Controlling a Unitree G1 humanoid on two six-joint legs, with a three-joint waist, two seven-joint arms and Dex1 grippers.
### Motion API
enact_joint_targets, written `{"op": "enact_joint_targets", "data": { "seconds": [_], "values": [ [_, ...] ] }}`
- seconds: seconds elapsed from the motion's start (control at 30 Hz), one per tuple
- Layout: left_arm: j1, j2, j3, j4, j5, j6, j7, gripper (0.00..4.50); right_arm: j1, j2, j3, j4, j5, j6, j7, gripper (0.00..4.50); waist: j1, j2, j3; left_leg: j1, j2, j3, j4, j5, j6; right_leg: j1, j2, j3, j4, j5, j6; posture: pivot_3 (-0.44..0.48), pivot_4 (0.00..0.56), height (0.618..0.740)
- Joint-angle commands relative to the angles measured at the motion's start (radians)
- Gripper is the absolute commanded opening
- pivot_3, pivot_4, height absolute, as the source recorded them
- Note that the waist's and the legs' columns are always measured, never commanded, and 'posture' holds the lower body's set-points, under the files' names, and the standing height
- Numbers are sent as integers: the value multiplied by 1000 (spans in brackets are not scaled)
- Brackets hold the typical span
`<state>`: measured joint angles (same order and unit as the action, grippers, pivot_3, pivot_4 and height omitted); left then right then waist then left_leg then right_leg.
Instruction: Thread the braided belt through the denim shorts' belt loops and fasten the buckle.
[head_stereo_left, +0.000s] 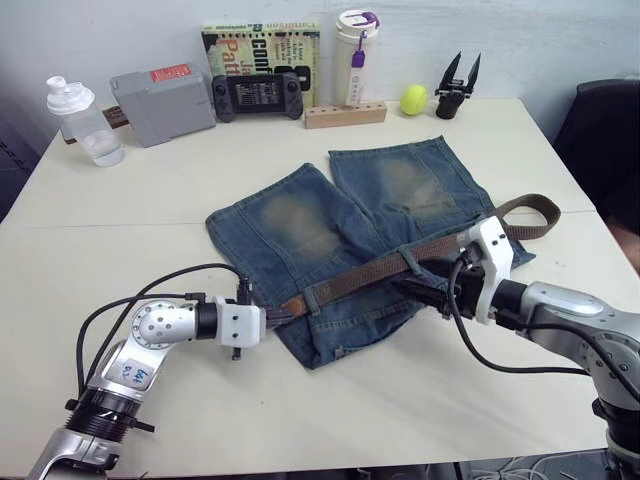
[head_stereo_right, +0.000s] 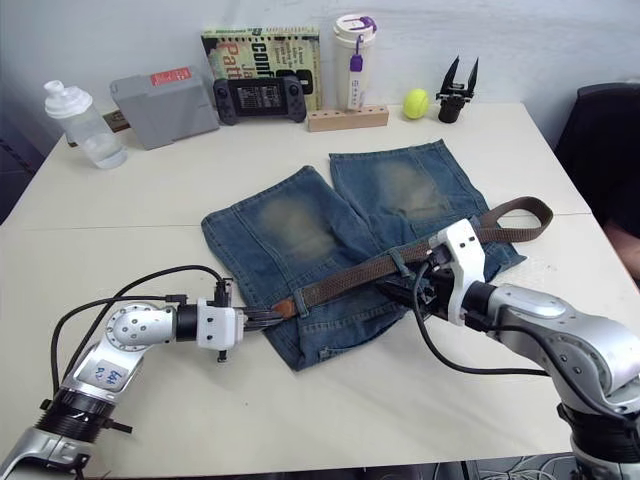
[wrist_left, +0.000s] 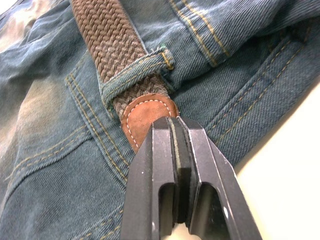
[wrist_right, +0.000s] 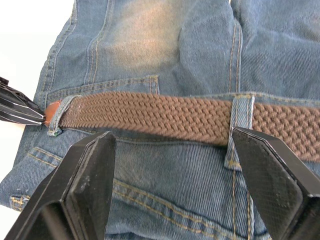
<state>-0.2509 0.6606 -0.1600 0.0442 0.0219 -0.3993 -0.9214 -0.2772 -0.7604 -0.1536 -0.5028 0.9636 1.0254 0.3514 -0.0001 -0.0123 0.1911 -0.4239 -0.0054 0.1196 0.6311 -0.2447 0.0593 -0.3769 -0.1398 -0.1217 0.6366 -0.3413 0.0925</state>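
Across the cream tabletop (head_stereo_left: 120, 230), left to right: left gripper (wrist_left: 176, 131), jaws closed on the tan leather tip (wrist_left: 146, 116) of the dark brown braided belt (head_stereo_left: 380, 272); mid-blue denim shorts (head_stereo_left: 300, 240), belt passing under two denim belt loops (wrist_right: 241, 125); right gripper (wrist_right: 170, 150), jaws open above the waistband. Bottle (head_stereo_left: 82, 122), grey box (head_stereo_left: 162, 102), book (head_stereo_left: 262, 45) and tennis ball (head_stereo_left: 414, 99) line the far edge.

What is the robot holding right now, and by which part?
The left gripper is shut on the braided belt at its tan leather tip. The right gripper is open, holding nothing.
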Motion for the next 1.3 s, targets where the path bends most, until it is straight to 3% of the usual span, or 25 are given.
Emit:
{"op": "enact_joint_targets", "data": {
  "seconds": [0.03,0.2,0.33,0.43,0.63,0.87,1.03,1.17,1.3],
  "values": [
    [12,-9,1,-10,-12,-22,15,44,-15,-2,-29,-16,-6,-2,3,3954,0,0,0,0,0,0,0,0,0,0,0,0,0,0,0,0,150,696],
    [22,-3,21,-25,-39,-5,12,44,20,-134,-11,-7,-137,-22,54,3954,2,1,0,0,0,0,0,0,0,0,0,0,0,0,0,0,150,696],
    [17,7,34,-29,-46,6,12,44,33,-191,-81,113,-204,-27,63,3954,3,1,0,0,0,0,1,0,0,0,0,-1,0,0,0,0,150,696],
    [13,12,35,-31,-45,16,17,0,33,-199,-112,200,-242,-45,91,3188,2,1,0,0,0,0,0,0,0,0,0,-1,0,0,0,0,150,696],
    [6,13,38,-45,-45,35,18,0,-34,-106,-32,412,-379,-173,98,154,-2,1,0,0,0,0,1,1,1,1,0,-2,1,0,0,0,150,696],
    [38,78,88,-89,-103,118,-18,0,-80,-13,81,608,-551,-287,115,68,-4,0,0,0,0,1,2,1,0,1,0,-5,1,0,0,0,150,696],
    [166,155,263,-172,-320,358,-63,0,-118,-2,100,632,-598,-265,121,68,-5,-1,0,1,0,0,2,1,0,2,-1,-5,2,0,0,0,150,696],
    [277,222,383,-139,-346,370,-101,0,-154,5,112,623,-616,-242,137,68,-5,-1,0,1,0,-1,2,-1,-3,2,-2,-5,2,0,0,0,150,696],
    [293,209,393,-210,-381,402,-101,0,-194,33,118,617,-621,-224,152,68,-5,-1,0,1,0,-1,2,-2,-6,2,-2,-5,1,0,0,0,150,696]
  ]
}}
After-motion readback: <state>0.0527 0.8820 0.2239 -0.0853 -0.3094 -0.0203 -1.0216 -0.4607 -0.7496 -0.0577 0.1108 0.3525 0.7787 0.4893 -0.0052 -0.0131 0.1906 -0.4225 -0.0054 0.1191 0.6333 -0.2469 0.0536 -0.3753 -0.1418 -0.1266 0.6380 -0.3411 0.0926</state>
